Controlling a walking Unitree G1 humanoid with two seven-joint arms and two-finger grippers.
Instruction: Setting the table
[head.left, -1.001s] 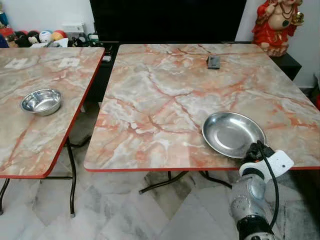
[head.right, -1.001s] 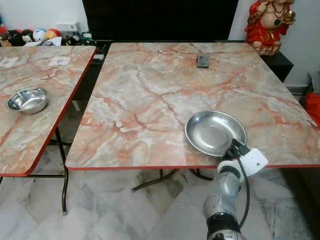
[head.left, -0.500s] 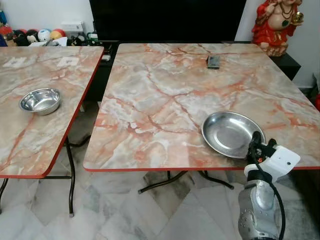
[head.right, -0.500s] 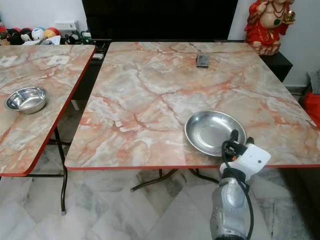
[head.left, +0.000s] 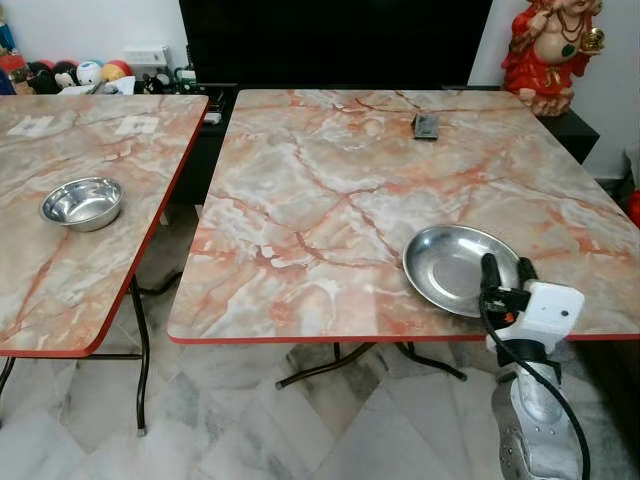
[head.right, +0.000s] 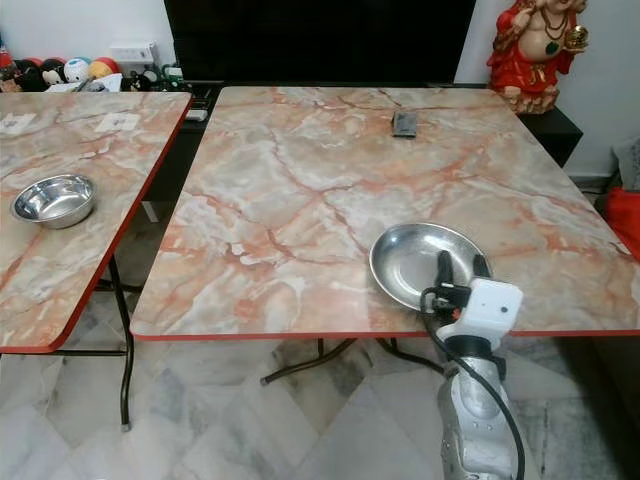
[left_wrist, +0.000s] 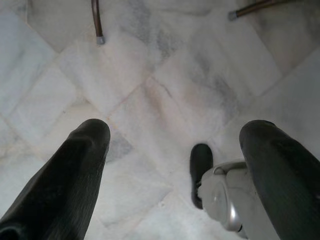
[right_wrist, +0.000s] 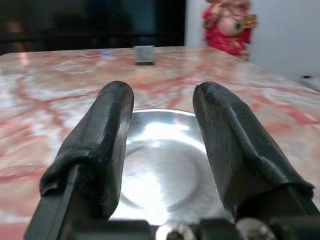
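Two grippers: right gripper over the near rim of the steel plate, fingers parted, gripping nothing; left gripper spread wide above the floor.
Plate: near edge of the marble table.
Bowl: left table.
Far: small dark object, red statue.
Writing: none legible.

Two tables side by side, gap between. On right table: steel plate near front edge, toward right; small dark device far back. Right gripper over plate's near rim, fingers apart. On left table: steel bowl mid-table. Figurine behind right table's far right corner. Left gripper hanging above floor, fingers apart.
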